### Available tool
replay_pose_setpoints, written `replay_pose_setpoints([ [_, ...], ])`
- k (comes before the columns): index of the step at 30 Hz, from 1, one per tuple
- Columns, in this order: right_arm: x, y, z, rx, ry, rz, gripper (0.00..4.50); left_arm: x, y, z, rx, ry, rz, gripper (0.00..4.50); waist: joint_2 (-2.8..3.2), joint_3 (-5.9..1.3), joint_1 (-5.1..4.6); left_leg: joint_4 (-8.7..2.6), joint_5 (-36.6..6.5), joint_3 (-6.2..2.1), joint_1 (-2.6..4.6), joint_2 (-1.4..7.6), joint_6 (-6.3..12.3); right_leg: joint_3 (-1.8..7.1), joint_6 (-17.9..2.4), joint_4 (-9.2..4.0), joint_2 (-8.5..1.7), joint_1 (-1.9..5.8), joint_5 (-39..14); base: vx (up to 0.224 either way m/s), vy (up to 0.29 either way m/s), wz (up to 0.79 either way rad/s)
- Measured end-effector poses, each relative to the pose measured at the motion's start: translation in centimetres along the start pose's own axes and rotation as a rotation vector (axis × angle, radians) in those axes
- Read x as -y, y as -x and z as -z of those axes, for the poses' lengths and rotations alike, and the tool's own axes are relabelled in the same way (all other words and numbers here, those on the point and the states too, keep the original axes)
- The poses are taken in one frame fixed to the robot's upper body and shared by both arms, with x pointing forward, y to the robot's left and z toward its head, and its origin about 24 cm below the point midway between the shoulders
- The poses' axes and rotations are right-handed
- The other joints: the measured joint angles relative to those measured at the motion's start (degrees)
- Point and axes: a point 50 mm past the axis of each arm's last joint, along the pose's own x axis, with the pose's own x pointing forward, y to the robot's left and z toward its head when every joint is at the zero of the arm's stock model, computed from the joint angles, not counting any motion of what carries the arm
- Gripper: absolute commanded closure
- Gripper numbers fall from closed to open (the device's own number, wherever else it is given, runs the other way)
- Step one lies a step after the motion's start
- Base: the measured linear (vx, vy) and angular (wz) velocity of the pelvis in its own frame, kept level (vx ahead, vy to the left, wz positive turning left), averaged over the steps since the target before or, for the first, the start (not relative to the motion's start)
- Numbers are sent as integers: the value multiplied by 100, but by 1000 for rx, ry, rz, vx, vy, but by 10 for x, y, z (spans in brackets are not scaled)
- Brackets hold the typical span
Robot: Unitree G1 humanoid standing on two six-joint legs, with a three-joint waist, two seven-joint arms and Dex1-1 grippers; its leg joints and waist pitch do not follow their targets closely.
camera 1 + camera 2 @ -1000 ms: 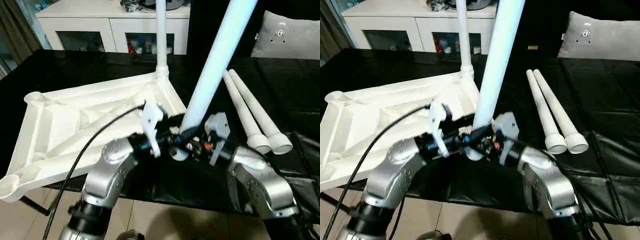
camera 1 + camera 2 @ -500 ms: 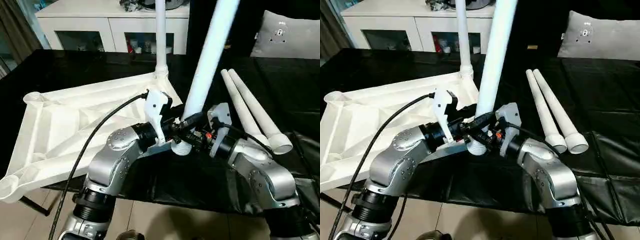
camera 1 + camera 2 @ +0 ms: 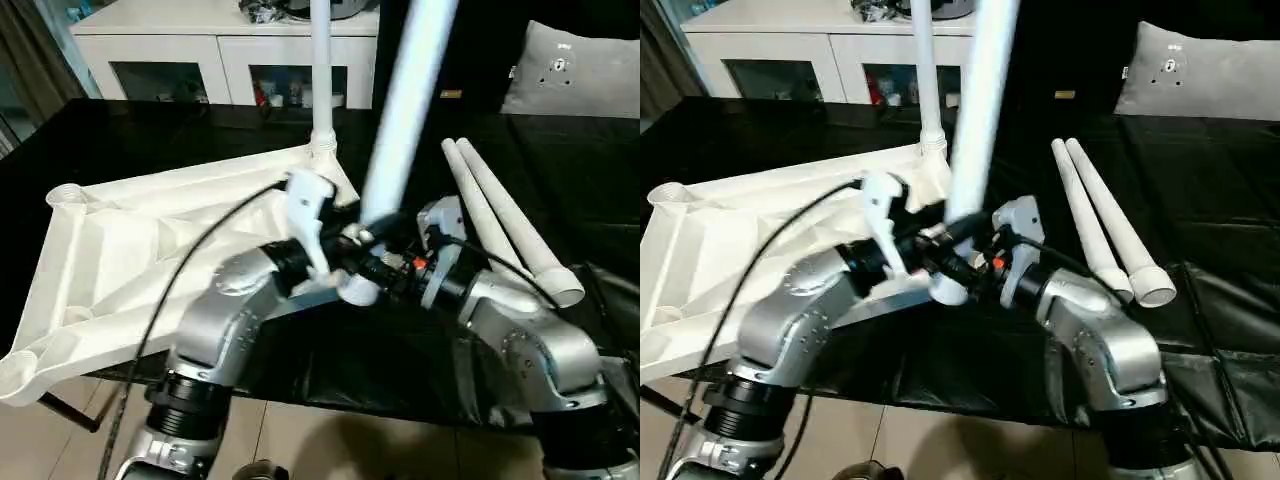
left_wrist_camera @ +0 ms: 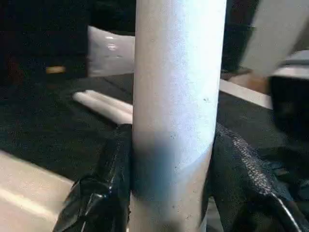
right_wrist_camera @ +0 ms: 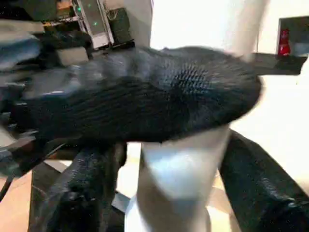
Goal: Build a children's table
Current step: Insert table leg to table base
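- We hold a white leg (image 3: 400, 120), its threaded lower end above the black-covered table (image 3: 150, 140); its upper part runs out of the head pictures at the top.
- Our left gripper (image 4: 169, 159) is clamped on the leg: the left wrist view has a black finger (image 4: 108, 183) pressed against each side of the shaft.
- Our right gripper (image 5: 178, 179) is open around the same leg lower down; in the right wrist view its two fingers (image 5: 256, 188) flank the shaft, while another black finger lies across in front and hides much of it.
- From the head, the spot where both grippers meet the leg is crowded and blurred, so the contact itself is hard to make out there.
- The tabletop (image 3: 120, 250) lies underside up on the left part of the table, its near corner overhanging the near edge.
- One leg (image 3: 321, 80) stands upright in the tabletop's far corner socket, cut off at the top.
- Two spare legs (image 3: 500, 220) lie side by side, touching, toward the right side of the table.
- A white cabinet (image 3: 200, 45) stands beyond the far edge.
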Motion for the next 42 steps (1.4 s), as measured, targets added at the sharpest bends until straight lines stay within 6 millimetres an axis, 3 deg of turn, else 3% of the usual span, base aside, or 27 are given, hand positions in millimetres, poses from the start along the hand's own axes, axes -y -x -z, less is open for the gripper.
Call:
replay_pose_setpoints([
  [2, 0, 0, 0, -1, -5, -3, 97, -1, 0, 0, -1, -1, -8, 257, 0, 0, 4, 0, 0, 0, -1, 0, 0, 1, 0, -1, 0, 0, 0, 0, 0, 0],
  [4, 0, 1, 0, -10, -24, -10, 63, -2, 1, 0, -7, -9, -12, 257, 0, 0, 10, 0, 0, 0, -3, -2, 0, 2, 0, -2, -1, 0, 0, 0, 0, 0],
  [10, 7, 10, 0, -47, -39, 6, 23, -2, 1, 0, -7, -8, -11, 257, 0, 0, 13, 1, 0, 0, -3, -2, 0, 1, 0, -2, -1, 0, 0, 0, 0, 0],
  [21, 5, 12, 1, -72, -93, -45, 18, 12, 0, -6, 34, 4, 111, 257, 0, 0, 9, 1, 0, 0, -3, -1, 0, 1, 0, -1, -1, -1, 0, 0, 0, 0],
  [42, 2, 11, 2, -75, -125, -93, 199, 20, 2, -5, 21, -12, 185, 257, 0, 0, 8, 1, 0, 0, -2, -1, 0, 1, 0, 0, -1, -1, 0, 0, 0, 0],
])
